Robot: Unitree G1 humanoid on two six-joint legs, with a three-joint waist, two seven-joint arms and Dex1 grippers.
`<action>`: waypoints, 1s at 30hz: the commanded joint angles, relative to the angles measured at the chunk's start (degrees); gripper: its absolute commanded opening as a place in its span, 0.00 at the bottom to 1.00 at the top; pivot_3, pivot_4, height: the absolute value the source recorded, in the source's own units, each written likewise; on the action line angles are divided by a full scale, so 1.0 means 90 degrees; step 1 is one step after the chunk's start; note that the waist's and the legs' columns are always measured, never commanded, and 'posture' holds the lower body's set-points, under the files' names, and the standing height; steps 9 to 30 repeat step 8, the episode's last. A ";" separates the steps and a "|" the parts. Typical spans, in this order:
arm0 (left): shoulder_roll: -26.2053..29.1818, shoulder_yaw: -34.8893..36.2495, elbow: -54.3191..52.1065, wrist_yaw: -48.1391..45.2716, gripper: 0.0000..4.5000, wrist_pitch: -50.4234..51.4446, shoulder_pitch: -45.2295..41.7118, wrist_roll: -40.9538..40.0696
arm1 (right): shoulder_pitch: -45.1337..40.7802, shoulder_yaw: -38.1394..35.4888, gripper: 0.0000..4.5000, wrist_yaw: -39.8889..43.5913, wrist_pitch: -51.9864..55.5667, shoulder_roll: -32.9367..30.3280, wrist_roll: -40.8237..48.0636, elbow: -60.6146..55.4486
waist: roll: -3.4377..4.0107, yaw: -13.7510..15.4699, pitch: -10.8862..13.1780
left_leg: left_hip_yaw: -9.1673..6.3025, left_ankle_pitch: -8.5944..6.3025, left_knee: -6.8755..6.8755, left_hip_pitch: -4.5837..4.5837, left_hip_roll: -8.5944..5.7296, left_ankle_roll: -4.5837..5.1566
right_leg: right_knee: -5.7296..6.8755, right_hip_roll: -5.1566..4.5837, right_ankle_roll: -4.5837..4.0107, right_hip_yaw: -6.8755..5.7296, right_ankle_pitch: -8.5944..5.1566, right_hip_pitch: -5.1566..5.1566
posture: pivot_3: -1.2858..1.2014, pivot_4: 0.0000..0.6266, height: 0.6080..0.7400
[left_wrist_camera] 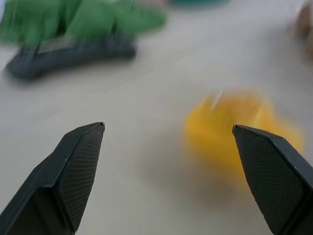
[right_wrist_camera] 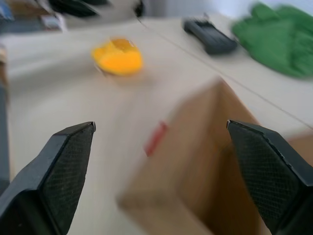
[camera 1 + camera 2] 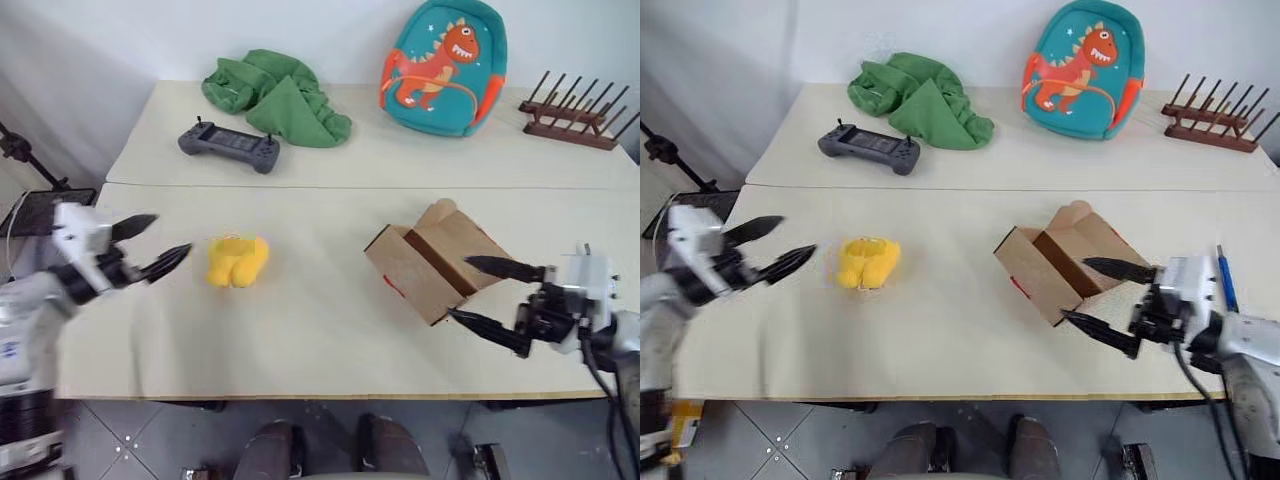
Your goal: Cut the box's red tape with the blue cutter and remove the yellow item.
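Open-flapped brown box, red tape on its side; yellow item well apart.

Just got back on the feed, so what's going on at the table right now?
The box lies open on the table, with red tape showing on its side. The yellow item is out, lying on the table apart from the box. The left gripper is open beside the yellow item, not touching it. The right gripper is open by the box, holding nothing. The blue cutter lies near the table's right edge, beside the right arm.
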 commanded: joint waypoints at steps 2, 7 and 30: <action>0.0152 0.0420 -0.0255 -0.0431 0.99 -0.0231 0.0997 0.0049 | 0.0072 -0.0356 1.00 0.0403 -0.0291 -0.0285 -0.0110 0.0086 | 0.0002 -0.0009 0.0002 | 0.0001 -0.0012 -0.0001 0.0000 0.0002 -0.0022 | -0.0006 -0.0010 0.0000 0.0004 0.0000 0.0000 | 0.52 0.24 1.00; -0.0219 0.0756 -0.0682 0.0276 0.99 -0.0855 0.1471 0.0350 | -0.0052 -0.0351 1.00 0.0692 -0.0430 -0.0537 -0.0289 0.0443 | -0.0003 0.0052 0.0004 | -0.0012 -0.0021 0.0000 -0.0003 0.0009 -0.0035 | -0.0022 -0.0043 -0.0008 0.0044 -0.0004 -0.0003 | 0.52 0.24 1.00; -0.0254 0.0707 -0.0759 0.0386 0.99 -0.0881 0.1537 0.0462 | -0.0106 -0.0351 1.00 0.0677 -0.0423 -0.0527 -0.0273 0.0487 | -0.0003 0.0052 0.0004 | -0.0012 -0.0022 -0.0001 -0.0003 0.0007 -0.0037 | -0.0028 -0.0049 -0.0009 0.0050 -0.0004 -0.0004 | 0.52 0.24 1.00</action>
